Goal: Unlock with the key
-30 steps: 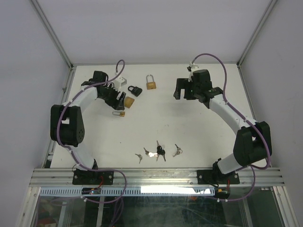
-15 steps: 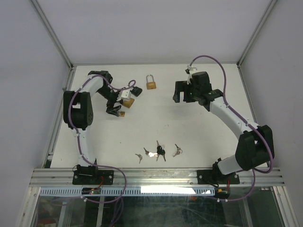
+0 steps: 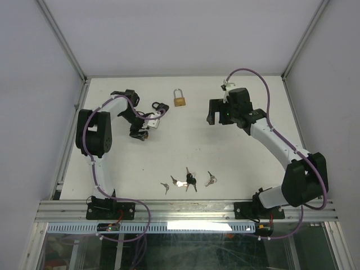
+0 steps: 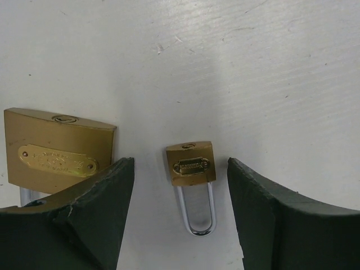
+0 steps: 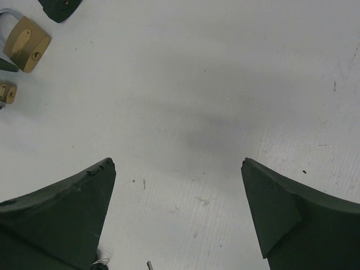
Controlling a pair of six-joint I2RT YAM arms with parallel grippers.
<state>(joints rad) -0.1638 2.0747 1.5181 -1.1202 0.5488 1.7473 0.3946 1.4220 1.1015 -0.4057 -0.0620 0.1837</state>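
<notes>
Since a second earlier, our left gripper [image 4: 180, 194] had shifted to straddle the small brass padlock [image 4: 190, 164], flat on the table [image 4: 253, 67]; its jaws stood apart, holding nothing. We judged it should close squarely on the body, clear of the larger padlock [image 4: 56, 152]. Our right gripper [image 5: 177, 185] hung wide open, empty.

white links [image 3: 274, 138], black joints [image 3: 93, 135], purple cables [image 3: 245, 70], dark green fingers [image 4: 101, 225].
</notes>
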